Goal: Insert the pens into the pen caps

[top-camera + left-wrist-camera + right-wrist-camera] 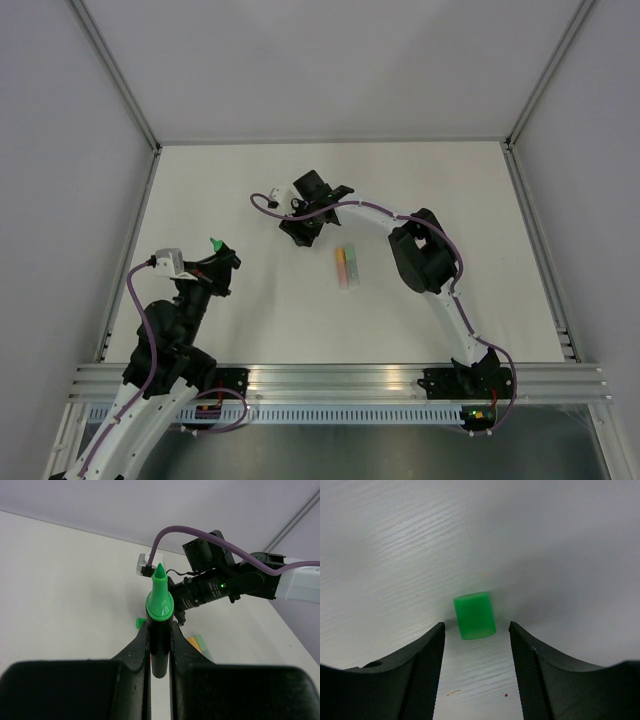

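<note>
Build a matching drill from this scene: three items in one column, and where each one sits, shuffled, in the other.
Items
1. dark pen with green tip
2. green cap
3. orange pen

Places
A. lying on the table right beside the mint pen
B. clamped in the left gripper
C. on the table, inside the open right gripper, untouched by it

Pairs: 1-B, 2-C, 3-A
</note>
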